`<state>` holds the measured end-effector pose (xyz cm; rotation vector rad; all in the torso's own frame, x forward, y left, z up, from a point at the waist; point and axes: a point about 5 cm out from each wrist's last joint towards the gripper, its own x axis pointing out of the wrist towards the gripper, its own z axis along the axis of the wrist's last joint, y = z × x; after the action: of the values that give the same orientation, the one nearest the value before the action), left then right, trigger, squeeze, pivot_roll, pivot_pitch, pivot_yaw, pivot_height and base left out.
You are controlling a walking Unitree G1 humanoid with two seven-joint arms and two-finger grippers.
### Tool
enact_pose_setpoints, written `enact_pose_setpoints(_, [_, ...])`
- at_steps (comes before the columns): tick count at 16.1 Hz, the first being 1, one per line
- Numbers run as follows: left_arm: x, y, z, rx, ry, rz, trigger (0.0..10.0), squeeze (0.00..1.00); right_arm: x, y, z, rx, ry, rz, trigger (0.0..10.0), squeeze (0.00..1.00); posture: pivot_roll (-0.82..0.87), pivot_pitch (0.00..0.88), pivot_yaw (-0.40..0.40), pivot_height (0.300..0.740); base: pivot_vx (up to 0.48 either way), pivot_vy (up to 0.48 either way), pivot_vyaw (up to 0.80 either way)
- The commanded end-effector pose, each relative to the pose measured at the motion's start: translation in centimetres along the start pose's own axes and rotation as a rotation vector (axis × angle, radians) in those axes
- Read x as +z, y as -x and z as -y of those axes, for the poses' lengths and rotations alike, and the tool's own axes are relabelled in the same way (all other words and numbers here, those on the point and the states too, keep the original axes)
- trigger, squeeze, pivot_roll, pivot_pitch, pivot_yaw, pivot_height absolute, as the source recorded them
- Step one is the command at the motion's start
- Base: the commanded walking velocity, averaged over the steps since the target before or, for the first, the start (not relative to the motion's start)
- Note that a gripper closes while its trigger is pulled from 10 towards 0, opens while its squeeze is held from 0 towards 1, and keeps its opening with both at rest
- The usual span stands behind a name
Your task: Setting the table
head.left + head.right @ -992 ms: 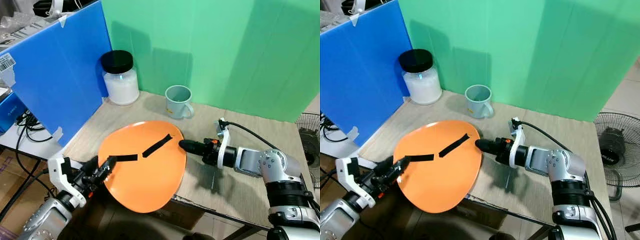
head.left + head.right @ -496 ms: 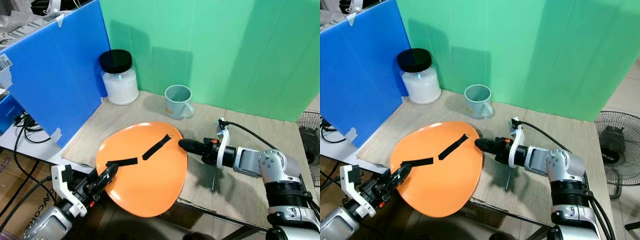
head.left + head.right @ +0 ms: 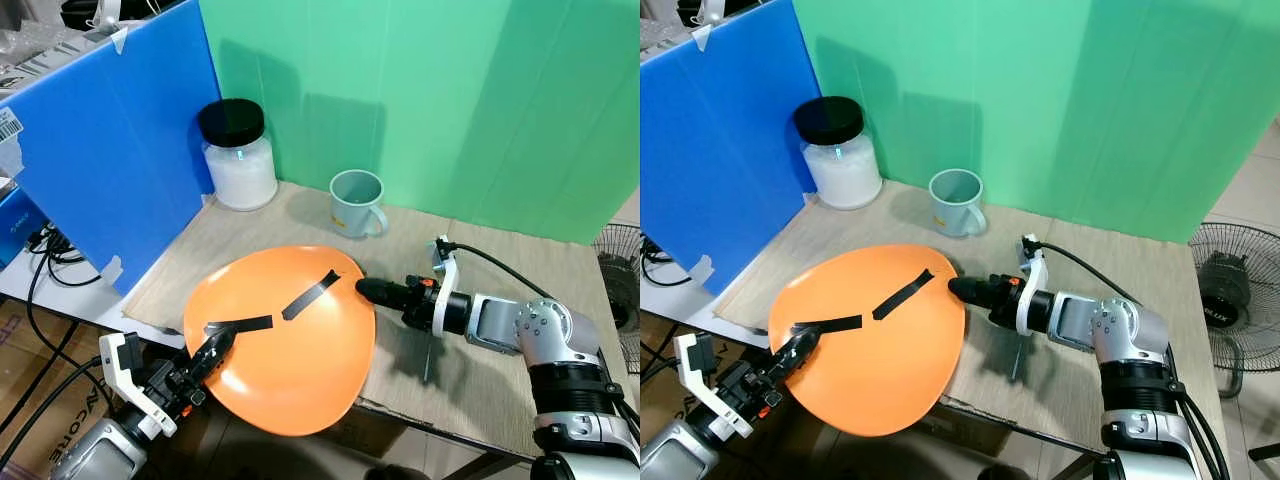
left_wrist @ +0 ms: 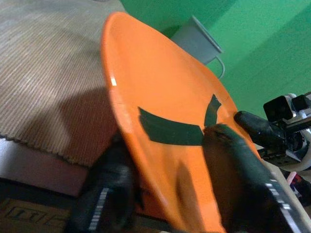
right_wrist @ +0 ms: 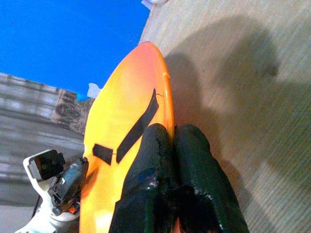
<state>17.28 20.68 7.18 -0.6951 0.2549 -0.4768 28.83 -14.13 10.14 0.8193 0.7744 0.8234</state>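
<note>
An orange plate [image 3: 290, 345] with two black tape strips hangs tilted over the table's front edge, held between both arms. My left gripper [image 3: 212, 348] is shut on its lower left rim; in the left wrist view one finger [image 4: 233, 165] lies on the plate's face [image 4: 160, 107] and the other behind it. My right gripper [image 3: 365, 288] reaches in from the right and is shut on the plate's right rim; its fingers [image 5: 150, 160] press together over the plate's edge [image 5: 116, 126]. A pale blue mug [image 3: 356, 203] stands upright behind the plate.
A white jar with a black lid [image 3: 238, 155] stands at the back left of the woven table mat [image 3: 480, 340]. A blue board [image 3: 110, 150] walls the left side, a green screen [image 3: 450, 100] the back. A floor fan [image 3: 1240, 310] stands to the right.
My left gripper has shifted only slightly, still holding the plate's left rim. The right gripper has stayed in place on the right rim.
</note>
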Motion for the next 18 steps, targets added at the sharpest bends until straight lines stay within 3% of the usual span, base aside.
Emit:
enact_pose_setpoints(1, [0.5, -0.2, 0.8, -0.025, -0.021, 0.025, 0.0, 0.00, 0.9, -0.3, -1.3, 0.051, 0.048, 0.016, 0.0, 0.00, -0.09, 0.021, 0.040, 0.740, 0.000, 0.000, 0.00])
enact_pose_setpoints(6, [1.1, -0.5, 1.2, -0.019, -0.044, 0.046, 0.0, 0.00, 1.7, -0.4, -2.9, 0.129, 0.114, 0.022, 0.0, 0.00, -0.08, 0.010, 0.032, 0.740, 0.000, 0.000, 0.00])
enact_pose_setpoints(10, [1.4, -0.9, 1.3, -0.021, -0.059, 0.062, 0.0, 0.00, 1.8, -0.4, -3.2, 0.142, 0.134, 0.022, 0.0, 0.00, -0.08, 0.008, 0.029, 0.740, 0.000, 0.000, 0.00])
enact_pose_setpoints(11, [1.5, -0.9, 1.4, -0.020, -0.064, 0.066, 0.0, 0.00, 1.9, -0.4, -3.3, 0.144, 0.140, 0.023, 1.8, 0.00, -0.08, 0.010, 0.029, 0.740, 0.000, 0.000, 0.00])
enact_pose_setpoints(12, [1.8, -1.0, 1.5, -0.018, -0.075, 0.078, 0.0, 0.00, 2.0, -0.4, -3.3, 0.129, 0.168, 0.028, 10.0, 0.00, -0.08, 0.010, 0.029, 0.740, 0.000, 0.000, 0.00])
enact_pose_setpoints(13, [2.0, -1.1, 1.6, -0.020, -0.086, 0.087, 0.0, 0.00, 2.0, -0.3, -3.3, 0.135, 0.161, 0.040, 10.0, 0.15, -0.09, 0.012, 0.030, 0.740, 0.000, 0.000, 0.00])
enact_pose_setpoints(14, [2.3, -1.1, 1.8, -0.025, -0.095, 0.098, 0.0, 0.00, 2.1, -0.3, -3.3, 0.138, 0.153, 0.046, 10.0, 1.00, -0.09, 0.014, 0.032, 0.740, 0.000, 0.000, 0.00])
enact_pose_setpoints(18, [3.9, -1.3, 3.3, -0.079, -0.118, 0.169, 0.0, 0.00, 2.7, 0.7, -2.5, 0.095, 0.154, 0.090, 10.0, 1.00, -0.09, 0.014, 0.032, 0.740, 0.000, 0.000, 0.00])
